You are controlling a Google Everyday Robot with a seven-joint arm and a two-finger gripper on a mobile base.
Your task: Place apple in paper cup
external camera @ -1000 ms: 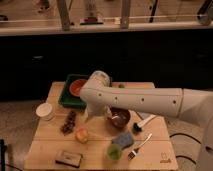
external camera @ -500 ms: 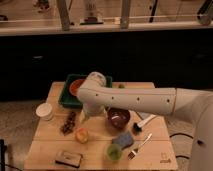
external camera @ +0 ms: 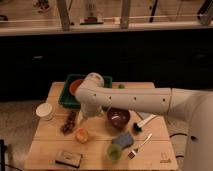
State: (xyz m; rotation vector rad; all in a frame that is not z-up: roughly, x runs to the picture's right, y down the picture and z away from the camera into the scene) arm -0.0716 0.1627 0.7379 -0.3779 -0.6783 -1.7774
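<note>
Apple (external camera: 81,134) sits outside paper cup (external camera: 44,110), below tool (external camera: 83,120) (grip state unclear).

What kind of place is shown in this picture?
Probably a kitchen-like test area: wooden table with bowl, fork and paper cup, dark counter behind. The gripper hangs near the apple.

I seem to be working in a test space inside an office-like building, not a home. My gripper (external camera: 84,118) hangs over a plain wooden table (external camera: 160,146) that stands alone on a grey floor (external camera: 17,112). At twelve o'clock a long dark counter front (external camera: 150,55) runs wall to wall, topped by a pale ledge (external camera: 100,28) with metal posts (external camera: 64,15). A green tray (external camera: 67,93) sits at eleven o'clock on the table, like a laid-out prop.
</note>
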